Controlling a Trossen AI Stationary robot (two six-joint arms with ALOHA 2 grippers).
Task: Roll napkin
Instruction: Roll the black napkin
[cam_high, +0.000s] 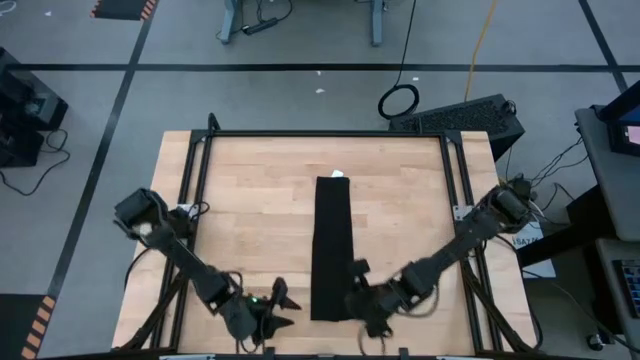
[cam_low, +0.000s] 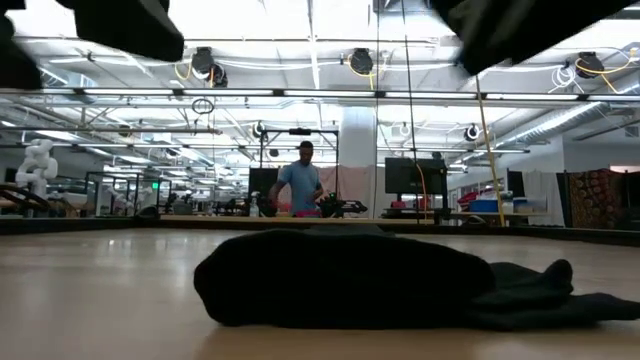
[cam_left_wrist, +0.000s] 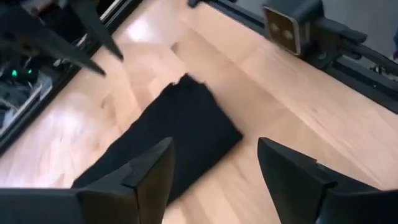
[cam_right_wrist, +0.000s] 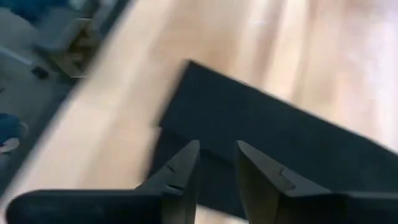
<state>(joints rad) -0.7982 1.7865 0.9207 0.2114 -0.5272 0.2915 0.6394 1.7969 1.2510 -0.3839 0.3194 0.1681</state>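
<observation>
We are looking across a wide workshop with bright ceiling lights, where a person (cam_low: 299, 188) is standing at a bench far behind the wooden table (cam_high: 250, 200). On that table the napkin (cam_high: 331, 245) is lying as a long, narrow black strip running down the middle of the board toward its near edge, with a small white tag (cam_high: 338, 174) showing at its far end. From table height, we are seeing its near end as a low dark mound with a flatter fold trailing off to one side. The left gripper (cam_high: 281, 308) is hanging just beside the strip's near end, on its left, and in its wrist view its two fingers (cam_left_wrist: 149, 180) are standing wide apart above the cloth, gripping nothing. The right gripper (cam_high: 358, 290) is sitting at the opposite edge of the same end, raised clear of the fabric; its fingers (cam_right_wrist: 180, 174) are showing a narrow gap between them, slightly parted, with the black cloth lying below the tips and nothing caught between them. Both arms are reaching in from the table's outer sides.
</observation>
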